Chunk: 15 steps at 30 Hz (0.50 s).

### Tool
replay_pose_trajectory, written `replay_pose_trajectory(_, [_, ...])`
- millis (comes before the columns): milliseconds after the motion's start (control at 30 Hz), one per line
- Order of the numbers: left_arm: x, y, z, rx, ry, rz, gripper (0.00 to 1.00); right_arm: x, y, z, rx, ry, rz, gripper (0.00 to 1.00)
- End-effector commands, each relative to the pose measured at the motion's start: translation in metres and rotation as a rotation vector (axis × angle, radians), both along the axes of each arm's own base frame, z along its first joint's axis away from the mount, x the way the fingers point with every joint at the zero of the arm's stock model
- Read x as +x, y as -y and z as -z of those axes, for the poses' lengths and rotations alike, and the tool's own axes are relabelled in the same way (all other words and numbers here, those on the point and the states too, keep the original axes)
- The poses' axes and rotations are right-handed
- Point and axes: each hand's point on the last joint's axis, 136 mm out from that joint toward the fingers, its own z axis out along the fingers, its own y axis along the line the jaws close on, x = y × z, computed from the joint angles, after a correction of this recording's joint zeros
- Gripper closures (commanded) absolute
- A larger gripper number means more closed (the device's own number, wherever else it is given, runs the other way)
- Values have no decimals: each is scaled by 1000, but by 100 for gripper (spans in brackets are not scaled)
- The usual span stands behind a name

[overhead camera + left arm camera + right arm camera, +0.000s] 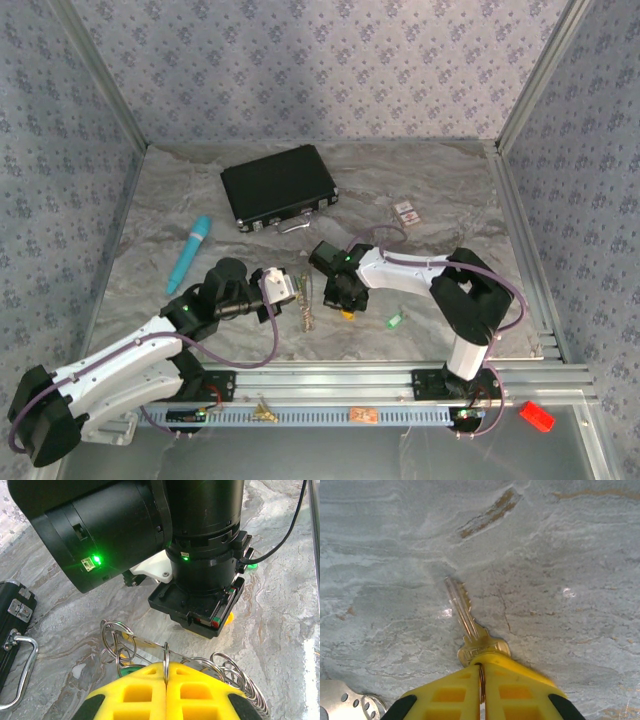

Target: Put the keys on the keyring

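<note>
Overhead, left hand (290, 293) and right hand (346, 308) meet mid-tabletop (450, 200), with the keyring (306, 302) between them.

Left wrist: my fingers are pinched shut on one loop of the keyring (165, 655).

Right wrist: my fingers are on the small ring at the yellow tag of a key (470, 630), its blade flat on the tabletop.

Step, as I judge it: pickup. Next calls for lifting the key and threading it onto the held loop.

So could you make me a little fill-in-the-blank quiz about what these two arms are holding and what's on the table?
1. The left gripper is shut on the keyring; its fingers are coloured ____.
2. The right gripper holds one ____ by its small ring.
3. The closed case with the metal handle is ____.
Missing words: yellow; key; black.
</note>
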Motion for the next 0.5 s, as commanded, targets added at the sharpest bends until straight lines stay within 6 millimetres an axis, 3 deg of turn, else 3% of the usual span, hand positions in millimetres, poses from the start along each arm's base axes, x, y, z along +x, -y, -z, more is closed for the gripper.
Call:
replay_pose_trajectory(0, [-2, 1, -4, 11, -3, 15, 100, -1, 1, -2, -21, -10, -12, 91])
replay_pose_trajectory(133, [-2, 1, -4, 10, -2, 15, 100, -1, 0, -3, -24, -9, -19, 91])
replay_pose_trajectory(233, [-3, 1, -4, 11, -3, 16, 100, -1, 0, -3, -24, -7, -22, 100])
replay_pose_trajectory(300, [-3, 1, -4, 13, -4, 14, 100, -1, 0, -5, -23, -4, -28, 100])
replay_pose_trajectory(467, [-1, 0, -4, 10, -9, 3, 100, 11, 7, -37, 0, 123, -112, 100])
